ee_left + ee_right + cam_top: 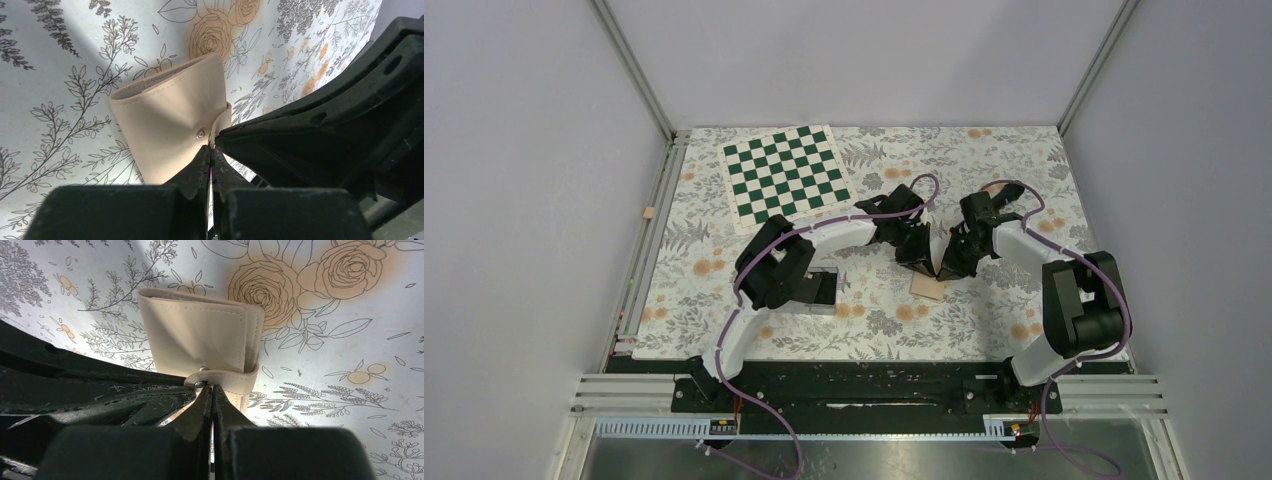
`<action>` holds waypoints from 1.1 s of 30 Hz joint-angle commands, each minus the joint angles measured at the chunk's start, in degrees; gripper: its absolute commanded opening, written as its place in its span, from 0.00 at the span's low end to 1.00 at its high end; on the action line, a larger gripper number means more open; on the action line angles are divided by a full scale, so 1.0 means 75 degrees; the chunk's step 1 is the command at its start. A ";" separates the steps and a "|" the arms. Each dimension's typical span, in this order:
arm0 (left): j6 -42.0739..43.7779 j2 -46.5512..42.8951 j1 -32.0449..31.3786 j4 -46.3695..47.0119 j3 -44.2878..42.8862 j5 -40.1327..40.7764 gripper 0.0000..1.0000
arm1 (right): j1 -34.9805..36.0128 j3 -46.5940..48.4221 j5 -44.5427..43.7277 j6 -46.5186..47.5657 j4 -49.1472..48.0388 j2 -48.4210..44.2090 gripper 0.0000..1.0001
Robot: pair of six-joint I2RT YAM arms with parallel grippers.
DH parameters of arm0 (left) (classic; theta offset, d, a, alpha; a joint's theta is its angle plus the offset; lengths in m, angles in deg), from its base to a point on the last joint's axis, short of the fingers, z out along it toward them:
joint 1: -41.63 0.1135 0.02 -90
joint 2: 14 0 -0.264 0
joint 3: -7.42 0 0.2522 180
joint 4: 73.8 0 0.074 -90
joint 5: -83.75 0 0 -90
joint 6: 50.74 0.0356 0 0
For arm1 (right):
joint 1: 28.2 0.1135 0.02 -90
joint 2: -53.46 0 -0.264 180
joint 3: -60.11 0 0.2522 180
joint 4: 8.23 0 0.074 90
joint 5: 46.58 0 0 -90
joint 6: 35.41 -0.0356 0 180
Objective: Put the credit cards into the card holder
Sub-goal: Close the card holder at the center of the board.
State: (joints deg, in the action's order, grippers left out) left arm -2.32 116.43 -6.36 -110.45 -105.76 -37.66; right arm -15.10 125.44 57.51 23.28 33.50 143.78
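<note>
Tan card holder (927, 288) lies folded on floral tabletop (984, 315), centre of top view, right under both arm tips. L gripper (210, 152): jaws fully closed, tips against holder edge by snap stud (201, 133). R gripper (210, 390): closed too, tips at strap tab (235, 378). Can't tell if either pinches any material.

The left tool (916, 254) and right tool (953, 260), both closed, meet tip to tip at the card holder's far edge, blocking its far side. Its near edge and both flanks lie open. Bare bench (944, 335) spreads near and right. A flat chessboard mat (786, 171) occupies the far left.
</note>
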 commanded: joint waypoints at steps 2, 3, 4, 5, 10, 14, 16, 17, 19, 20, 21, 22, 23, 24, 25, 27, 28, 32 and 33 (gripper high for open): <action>0.0211 0.0073 0.0049 -0.0023 -0.0286 0.0148 0.00 | -0.0023 0.0222 -0.0240 0.0132 0.0065 0.0098 0.00; 0.0212 0.0084 0.0047 -0.0029 -0.0280 0.0147 0.00 | -0.0015 0.0235 -0.0261 0.0132 0.0063 0.0098 0.00; 0.0212 0.0107 0.0061 -0.0034 -0.0289 0.0138 0.00 | -0.0023 0.0253 -0.0270 0.0132 0.0056 0.0097 0.00; 0.0212 0.0133 0.0065 -0.0030 -0.0291 0.0135 0.00 | -0.0024 0.0276 -0.0272 0.0136 0.0062 0.0103 0.00; 0.0236 0.0207 0.0077 -0.0085 -0.0280 0.0176 0.00 | -0.0024 0.0284 -0.0025 0.0178 -0.0086 0.0164 0.00; 0.0216 0.0268 0.0094 -0.0123 -0.0291 0.0226 0.00 | -0.0024 0.0224 -0.0082 0.0167 -0.0158 0.0180 0.00; 0.0201 0.0287 0.0097 -0.0129 -0.0300 0.0225 0.00 | -0.0024 0.0240 -0.0069 0.0170 -0.0158 0.0292 0.00; 0.0201 0.0298 0.0097 -0.0134 -0.0303 0.0219 0.00 | -0.0024 0.0245 -0.0076 0.0161 -0.0176 0.0346 0.00; 0.0201 0.0333 0.0094 -0.0152 -0.0309 0.0217 0.00 | -0.0024 0.0255 -0.0104 0.0155 -0.0199 0.0453 0.00; 0.0209 0.0342 0.0102 -0.0168 -0.0314 0.0222 0.00 | -0.0024 0.0266 -0.0142 0.0164 -0.0184 0.0514 0.00; 0.0221 0.0350 0.0095 -0.0186 -0.0315 0.0231 0.00 | -0.0019 0.0280 -0.0144 0.0166 -0.0188 0.0571 0.00; 0.0224 0.0351 0.0100 -0.0201 -0.0315 0.0240 0.00 | -0.0024 0.0289 -0.0150 0.0177 -0.0184 0.0623 0.00; 0.0234 0.0354 0.0105 -0.0206 -0.0315 0.0247 0.00 | -0.0024 0.0285 -0.0169 0.0153 -0.0179 0.0674 0.00; 0.0236 0.0358 0.0107 -0.0214 -0.0315 0.0251 0.00 | -0.0017 0.0284 -0.0198 0.0126 -0.0165 0.0710 0.00; 0.0236 0.0366 0.0108 -0.0206 -0.0315 0.0258 0.00 | -0.0022 0.0290 -0.0227 0.0112 -0.0163 0.0753 0.00; 0.0236 0.0380 0.0108 -0.0216 -0.0315 0.0257 0.00 | -0.0024 0.0304 -0.0321 0.0071 -0.0126 0.0798 0.00; 0.0236 0.0393 0.0105 -0.0234 -0.0315 0.0269 0.00 | -0.0021 0.0313 -0.0359 0.0048 -0.0113 0.0819 0.00; 0.0236 0.0478 0.0112 -0.0374 -0.0332 0.0274 0.00 | -0.0003 0.0369 -0.0383 -0.0106 -0.0027 0.0957 0.00; 0.0245 0.0490 0.0108 -0.0440 -0.0343 0.0299 0.00 | 0.0008 0.0377 -0.0396 -0.0138 0.0005 0.0974 0.00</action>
State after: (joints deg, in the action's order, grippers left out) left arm -1.45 118.51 -5.90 -111.88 -106.63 -37.38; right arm -15.14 127.65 57.97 23.26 34.07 148.26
